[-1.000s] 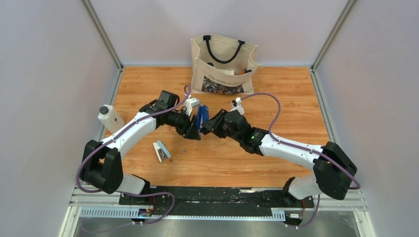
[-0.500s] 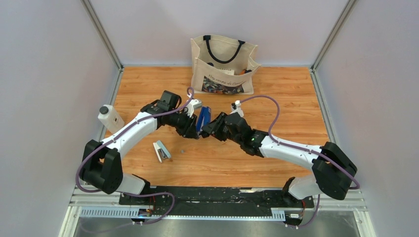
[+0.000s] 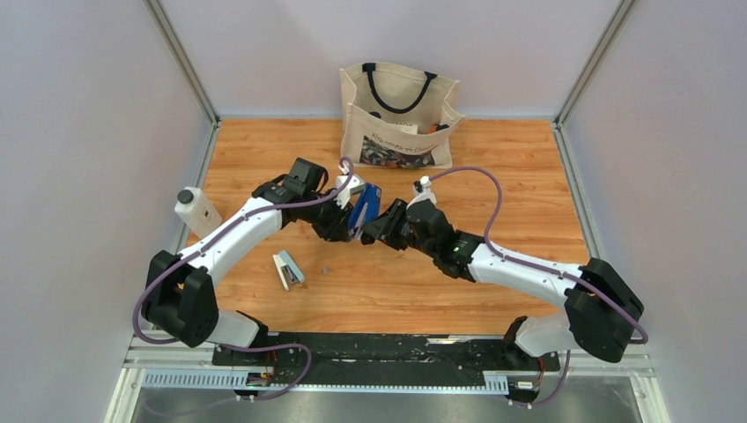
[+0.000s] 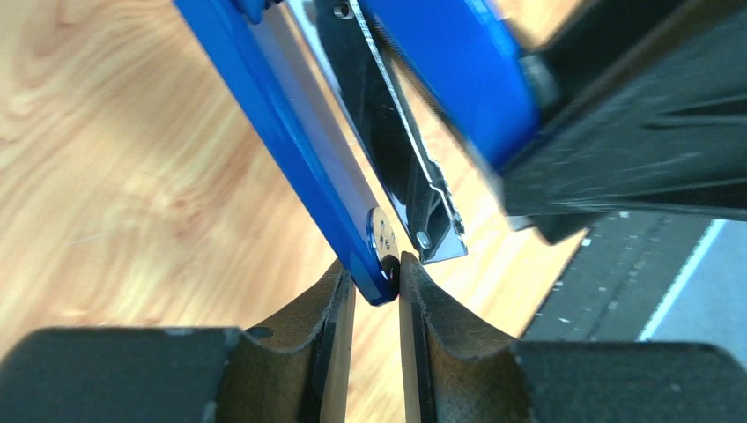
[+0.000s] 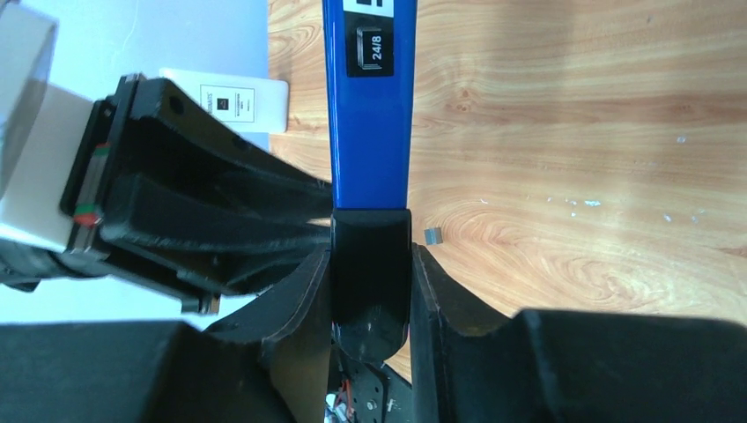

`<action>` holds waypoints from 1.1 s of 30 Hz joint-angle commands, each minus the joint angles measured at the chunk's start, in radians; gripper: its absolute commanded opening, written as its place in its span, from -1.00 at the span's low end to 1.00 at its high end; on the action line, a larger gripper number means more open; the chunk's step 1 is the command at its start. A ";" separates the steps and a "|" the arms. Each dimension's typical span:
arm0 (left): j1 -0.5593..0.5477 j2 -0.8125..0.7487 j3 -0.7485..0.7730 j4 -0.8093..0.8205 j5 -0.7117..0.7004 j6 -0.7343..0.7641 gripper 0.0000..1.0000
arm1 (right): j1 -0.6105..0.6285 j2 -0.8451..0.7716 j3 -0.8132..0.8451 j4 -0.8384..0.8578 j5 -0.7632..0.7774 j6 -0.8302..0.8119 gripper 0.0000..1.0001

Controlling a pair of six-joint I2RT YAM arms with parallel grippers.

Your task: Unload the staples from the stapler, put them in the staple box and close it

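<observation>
The blue stapler (image 3: pixel 364 205) hangs above the table's middle, held from both sides. My right gripper (image 5: pixel 370 256) is shut on its black end, and the blue body (image 5: pixel 370 115) runs away from the fingers. My left gripper (image 4: pixel 379 273) is shut on the rounded tip of one blue arm (image 4: pixel 291 141). The stapler is hinged open, its metal magazine (image 4: pixel 414 185) spread away from that arm. A tiny grey strip of staples (image 5: pixel 432 234) lies on the wood, also seen from above (image 3: pixel 326 269). In the top view the left gripper (image 3: pixel 346 214) and right gripper (image 3: pixel 377 226) meet at the stapler.
A canvas tote bag (image 3: pixel 398 115) stands at the back of the table. A white bottle with a black cap (image 3: pixel 195 210) sits at the left edge. A small pale blue and white object (image 3: pixel 287 269) lies near the left arm.
The left gripper has closed onto the stapler's blue arm. Both grippers and the stapler have stayed about where they were.
</observation>
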 commanded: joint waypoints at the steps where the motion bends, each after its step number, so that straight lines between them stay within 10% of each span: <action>1: -0.019 -0.038 0.057 0.037 -0.146 0.139 -0.39 | -0.014 -0.060 0.001 0.017 -0.049 -0.143 -1.00; 33: -0.189 0.044 -0.121 0.396 -0.726 0.484 -0.65 | -0.076 -0.111 -0.202 -0.054 -0.169 -0.519 -1.00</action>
